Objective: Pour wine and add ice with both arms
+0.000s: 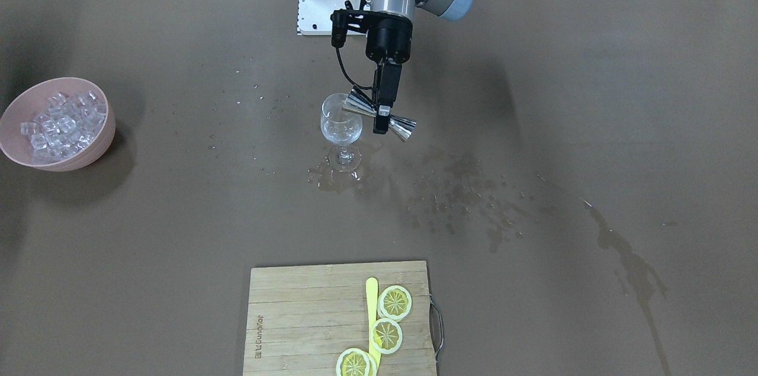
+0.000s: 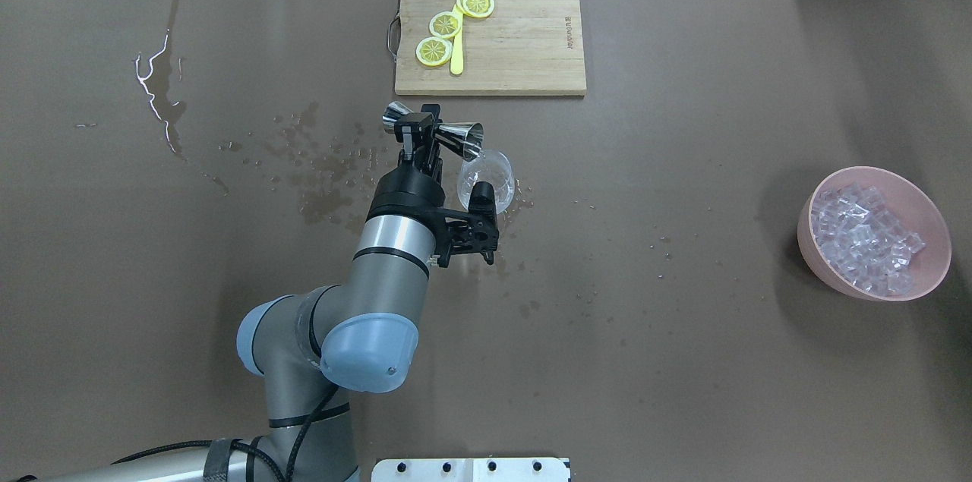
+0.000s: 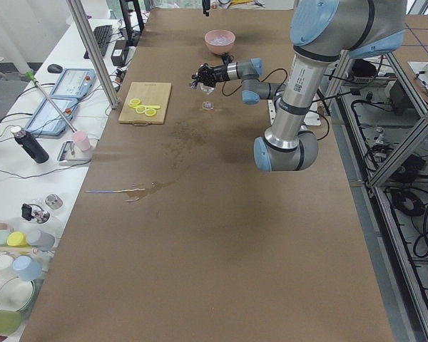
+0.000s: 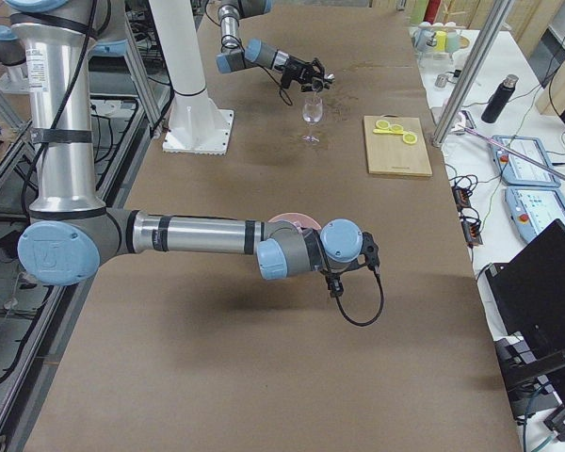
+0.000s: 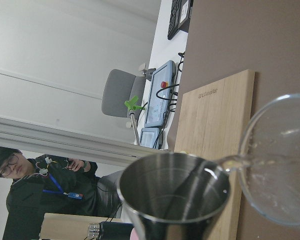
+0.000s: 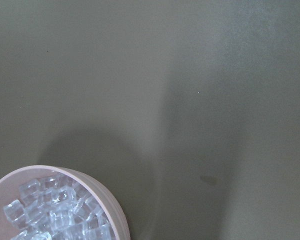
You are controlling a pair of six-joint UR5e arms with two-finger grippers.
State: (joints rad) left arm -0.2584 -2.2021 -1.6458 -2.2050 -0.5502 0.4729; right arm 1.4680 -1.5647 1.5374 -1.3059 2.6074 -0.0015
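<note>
Brown tabletop (image 1: 533,97), wet in patches. Left gripper (image 1: 384,118) clamped on steel jigger (image 1: 355,105), long axis near level, mouth tipped toward wine glass (image 1: 340,127). Only left wrist view shows wine (image 5: 230,161) threading off lip into glass. Ice (image 1: 59,124) sits in pink bowl (image 1: 89,157), well apart. Right arm (image 4: 198,234) seemingly over bowl; right gripper's opening unreadable.

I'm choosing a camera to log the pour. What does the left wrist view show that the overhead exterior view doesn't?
Only left wrist: a thin stream of wine pouring from the jigger into the wine glass; a person in the background. Only overhead: the left gripper shut on the jigger's waist, the pink bowl of ice, lemon slices. Both: jigger, glass, cutting board.
</note>
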